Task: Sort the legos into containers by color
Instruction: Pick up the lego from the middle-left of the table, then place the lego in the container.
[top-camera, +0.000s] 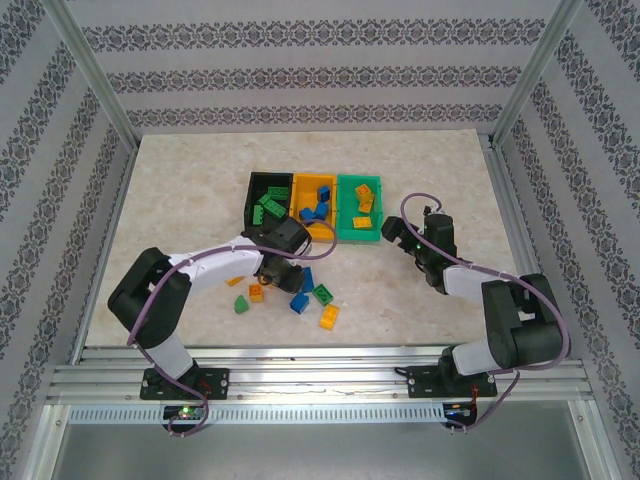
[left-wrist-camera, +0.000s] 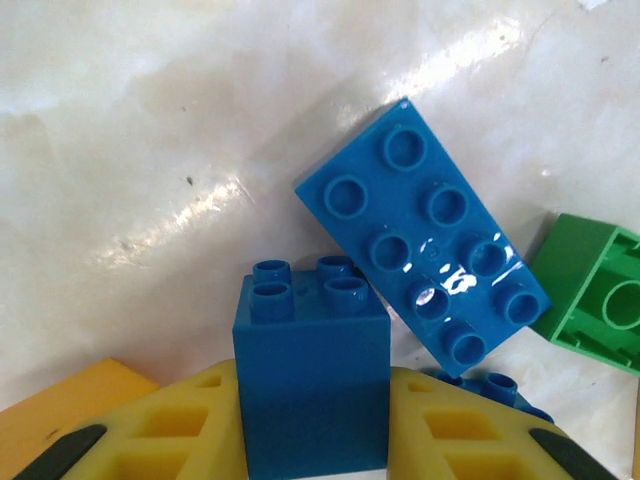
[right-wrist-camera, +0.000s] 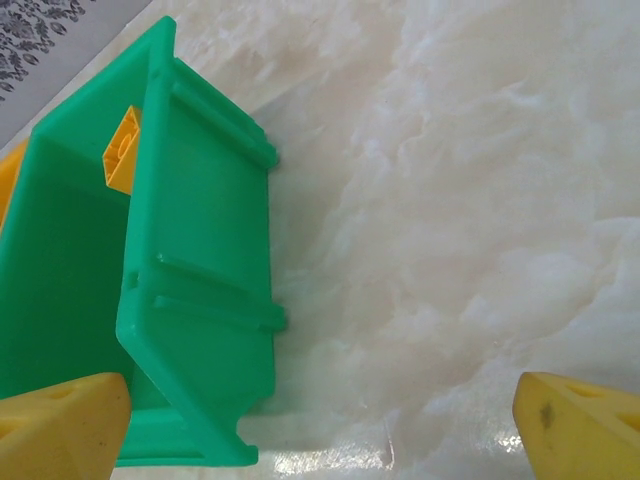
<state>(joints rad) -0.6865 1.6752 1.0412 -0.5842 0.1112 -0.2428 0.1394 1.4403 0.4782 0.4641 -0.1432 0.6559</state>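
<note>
Grasp | left gripper (left-wrist-camera: 312, 425) clamped on upright blue brick (left-wrist-camera: 312, 365) on table (left-wrist-camera: 150, 150), flat blue brick (left-wrist-camera: 425, 265) just beside | best lifted straight up, clear of neighbours, then to yellow-orange bin (top-camera: 314, 177) holding blues | right gripper (right-wrist-camera: 320, 420) wide apart beside green bin (right-wrist-camera: 200, 250)

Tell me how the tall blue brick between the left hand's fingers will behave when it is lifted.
The tall blue brick looks like hard moulded plastic, so it is likely stiff. Its smooth flat sides might slip slightly in the left hand. The green brick nearby shows a hollow underside, so this one is probably light.
</note>
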